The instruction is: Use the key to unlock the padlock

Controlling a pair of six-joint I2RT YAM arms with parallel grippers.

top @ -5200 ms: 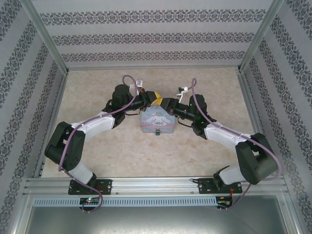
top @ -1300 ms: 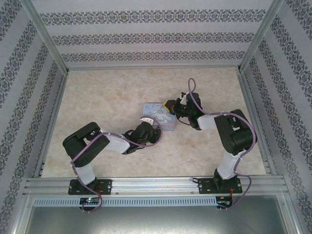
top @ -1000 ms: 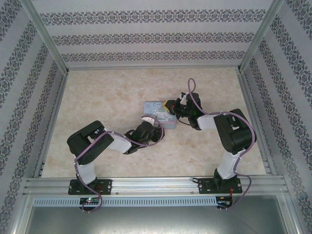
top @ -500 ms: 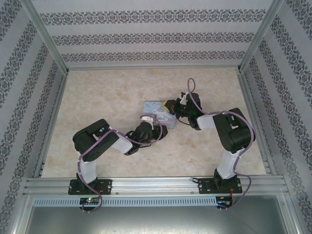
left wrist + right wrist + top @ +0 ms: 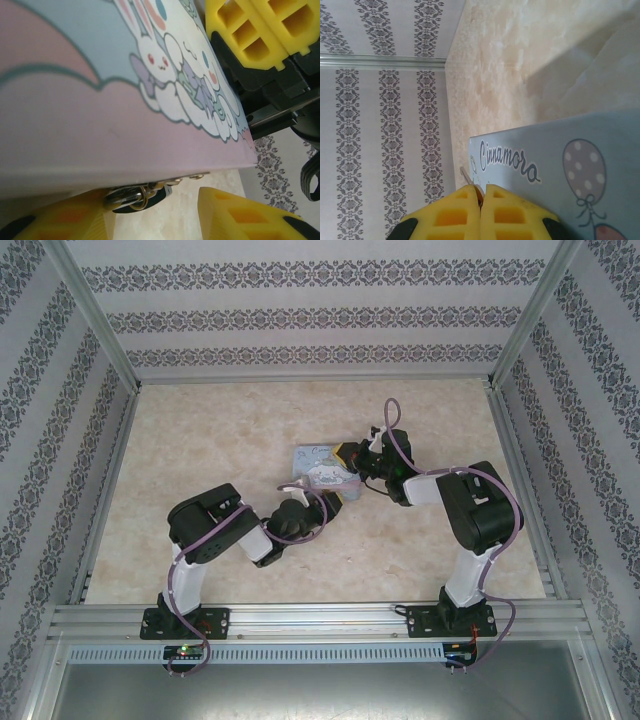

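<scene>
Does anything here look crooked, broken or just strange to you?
Nothing is broken or spilled. The cartoon tin sits at a slant on the table, and its tiny padlock dangles off the front rim, between the fingers of the left gripper.

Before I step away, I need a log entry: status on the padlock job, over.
Left gripper open, straddling padlock at tin edge. Right gripper shut at tin's opposite edge. Tin itself crowds the padlock.

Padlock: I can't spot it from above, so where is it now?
Bottom of the left wrist view: the padlock sits at the tin's edge, between the left gripper's fingers.
</scene>
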